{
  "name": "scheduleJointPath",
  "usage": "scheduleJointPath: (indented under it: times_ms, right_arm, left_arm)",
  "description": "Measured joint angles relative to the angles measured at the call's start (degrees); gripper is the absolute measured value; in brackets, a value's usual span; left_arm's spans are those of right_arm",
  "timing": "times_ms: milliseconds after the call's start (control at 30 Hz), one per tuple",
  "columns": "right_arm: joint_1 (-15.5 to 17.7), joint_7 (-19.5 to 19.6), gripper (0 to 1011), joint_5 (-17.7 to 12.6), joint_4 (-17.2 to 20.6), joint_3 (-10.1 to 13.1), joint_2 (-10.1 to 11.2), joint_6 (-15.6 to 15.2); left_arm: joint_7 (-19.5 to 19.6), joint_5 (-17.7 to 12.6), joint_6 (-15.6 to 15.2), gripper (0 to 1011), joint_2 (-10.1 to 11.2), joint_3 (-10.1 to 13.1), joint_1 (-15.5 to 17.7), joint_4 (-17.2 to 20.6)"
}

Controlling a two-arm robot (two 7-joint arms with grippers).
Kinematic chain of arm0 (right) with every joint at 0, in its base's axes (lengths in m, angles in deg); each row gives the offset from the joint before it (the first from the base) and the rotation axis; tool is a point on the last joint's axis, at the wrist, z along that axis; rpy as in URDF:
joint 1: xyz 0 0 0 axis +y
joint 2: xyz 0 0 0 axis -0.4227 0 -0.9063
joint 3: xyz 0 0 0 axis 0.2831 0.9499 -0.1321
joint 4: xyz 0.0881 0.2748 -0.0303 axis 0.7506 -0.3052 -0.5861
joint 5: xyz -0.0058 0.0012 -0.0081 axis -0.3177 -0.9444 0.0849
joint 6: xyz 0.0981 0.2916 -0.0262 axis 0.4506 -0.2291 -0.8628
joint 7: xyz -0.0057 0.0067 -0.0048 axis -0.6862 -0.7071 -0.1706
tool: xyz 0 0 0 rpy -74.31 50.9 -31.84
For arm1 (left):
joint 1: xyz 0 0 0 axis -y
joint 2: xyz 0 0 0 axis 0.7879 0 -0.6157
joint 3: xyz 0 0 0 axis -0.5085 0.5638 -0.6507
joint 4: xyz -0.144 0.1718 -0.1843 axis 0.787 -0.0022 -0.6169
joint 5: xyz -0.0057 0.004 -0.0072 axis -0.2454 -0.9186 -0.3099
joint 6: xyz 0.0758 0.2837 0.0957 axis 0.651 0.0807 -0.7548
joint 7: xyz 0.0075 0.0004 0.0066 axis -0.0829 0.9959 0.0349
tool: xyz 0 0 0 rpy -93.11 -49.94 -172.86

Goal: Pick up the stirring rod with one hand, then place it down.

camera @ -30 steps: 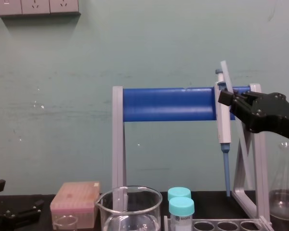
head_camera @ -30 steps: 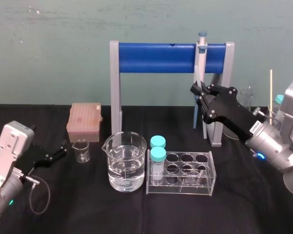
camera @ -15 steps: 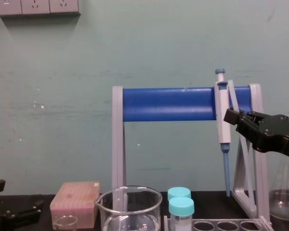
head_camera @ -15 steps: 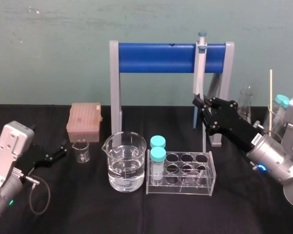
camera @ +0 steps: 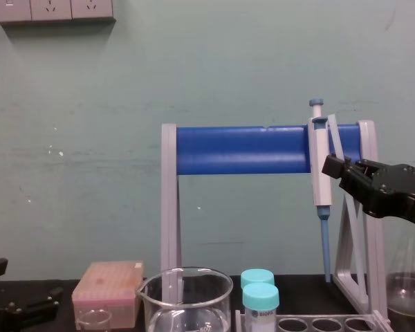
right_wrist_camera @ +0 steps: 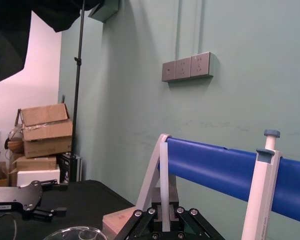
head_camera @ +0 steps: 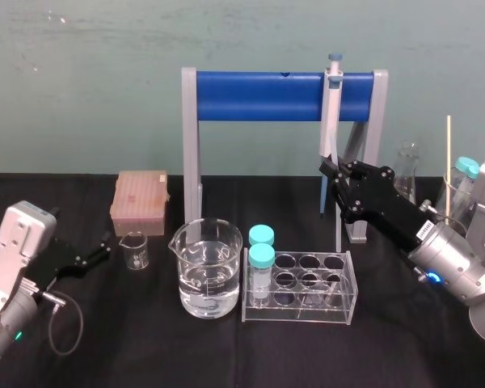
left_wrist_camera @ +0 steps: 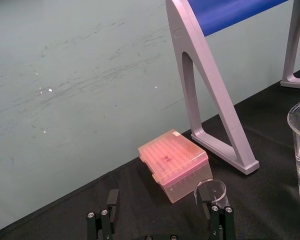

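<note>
While the left gripper [head_camera: 95, 253] lies parked at the head view's lower left, the black, blocky-fingered right gripper [head_camera: 331, 170] sits right of centre. It is clenched on the thin, translucent whitish glass stirring rod [head_camera: 337, 230]. The rod drops straight below it toward the black tabletop [head_camera: 145, 339], just behind the right end of the clear plastic test-tube rack [head_camera: 323, 307]. Whether its tip touches down I cannot tell.

The left wrist view shows the left gripper [left_wrist_camera: 162, 225] at the bottom edge, fingers spread wide with nothing between them, and the pink lidded tip box [left_wrist_camera: 172, 162] beyond.

At the bottom centre of the right wrist view stands the right gripper [right_wrist_camera: 165, 220], and the white-bodied pipette [right_wrist_camera: 260, 200] hangs on the blue crossbar [right_wrist_camera: 210, 160] at right.

At the chest view's right edge, the rod [camera: 334, 138] slants up from the right gripper [camera: 332, 168] across the crossbar, beside the pipette.

Such a rod is likely light, stiff, smooth and brittle. A gentle hold near mid-length suits it, and once laid flat it may roll.
</note>
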Motion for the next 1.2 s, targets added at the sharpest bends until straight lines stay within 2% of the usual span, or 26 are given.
scheduleJointPath:
  times_ms: [1200]
  right_arm:
    - [-0.11,-0.07,72,0.09,-0.10,-0.15,0.00,0.26]
  left_arm:
    - [0.00,0.00,0.00,1000,0.00,0.00,0.00,0.00]
